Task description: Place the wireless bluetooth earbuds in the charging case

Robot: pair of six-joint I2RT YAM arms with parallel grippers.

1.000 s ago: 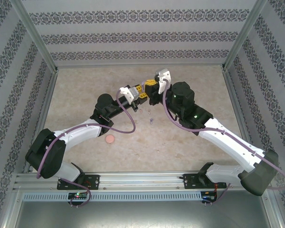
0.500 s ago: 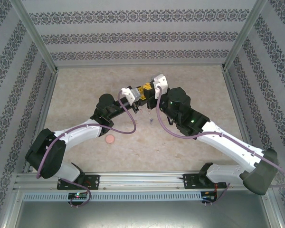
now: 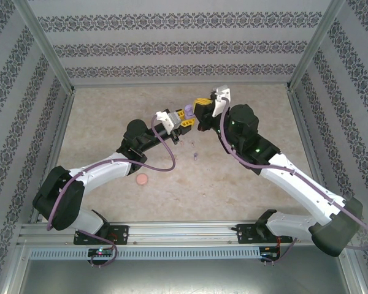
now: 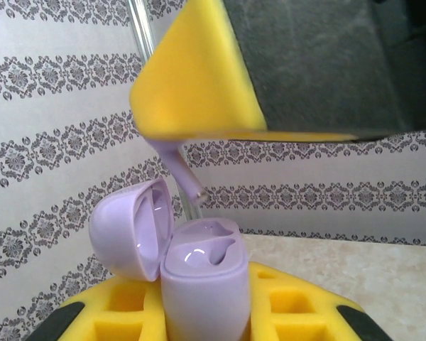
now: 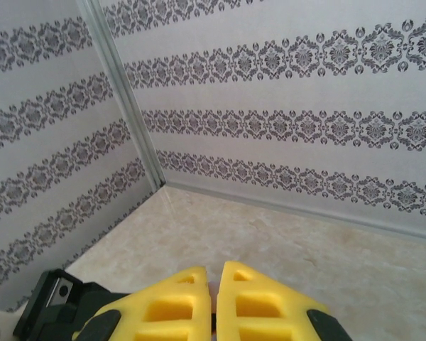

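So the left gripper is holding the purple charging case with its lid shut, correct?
Not quite. The left gripper does hold the purple charging case, but its lid is flipped open, as the left wrist view shows.

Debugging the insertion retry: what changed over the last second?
Right arm swung in toward the purple case, then drew back right; its jaws are shut on a purple earbud. Left arm, case in its jaws, pink disc and loose earbuds stayed put.
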